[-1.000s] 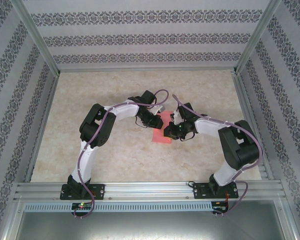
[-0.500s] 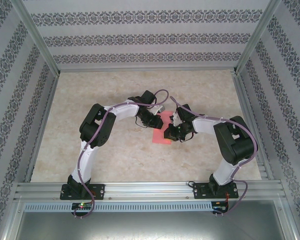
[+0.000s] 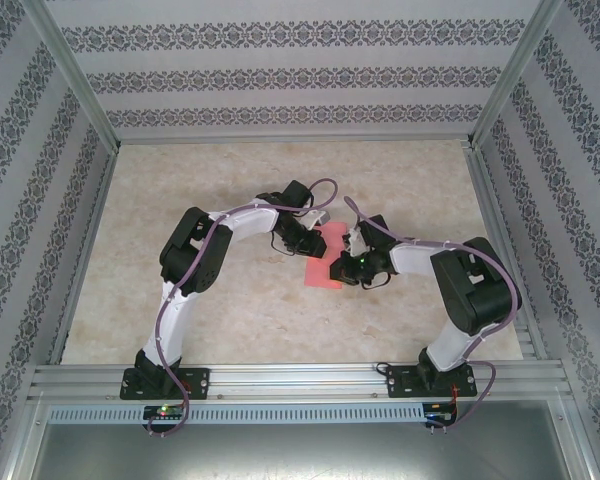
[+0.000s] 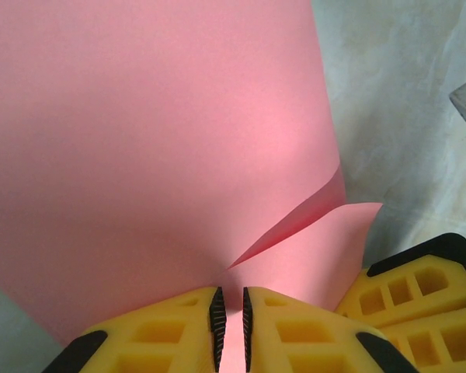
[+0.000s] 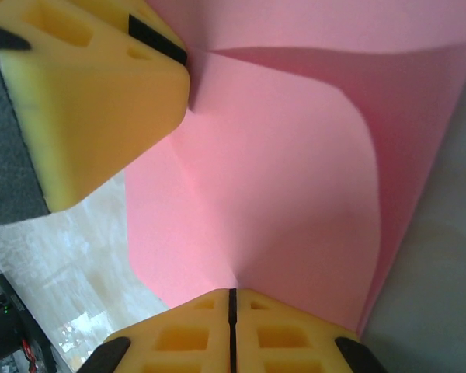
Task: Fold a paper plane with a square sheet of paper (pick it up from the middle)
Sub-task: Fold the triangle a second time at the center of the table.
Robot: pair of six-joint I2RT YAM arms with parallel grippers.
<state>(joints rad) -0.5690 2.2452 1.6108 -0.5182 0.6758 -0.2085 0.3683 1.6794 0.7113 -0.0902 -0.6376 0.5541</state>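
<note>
The square sheet of paper [image 3: 323,262] sits mid-table [image 3: 190,190], bowed up between the arms. It looks light and floppy, so it'll probably crease wherever it's squeezed. The left gripper [image 4: 230,330] is slightly open at the paper and only the right gripper [image 5: 232,309] is pinched onto it, so I'd go gentle and not tug.

A beige, marbled bench [image 3: 230,310] spreads across the floor of the enclosure, its mottled surface also showing in the left wrist view [image 4: 404,116] and the right wrist view [image 5: 85,256]. Wallpaper with dark ornamental bands covers the back wall [image 3: 290,75], the left wall [image 3: 20,200] and the right wall [image 3: 580,200]. Aluminium posts [image 3: 75,75] rise at the far corners. An aluminium rail [image 3: 300,380] runs along the bench's near edge, with a slotted strip [image 3: 300,412] just below it and a plain grey panel [image 3: 300,450] beneath.
</note>
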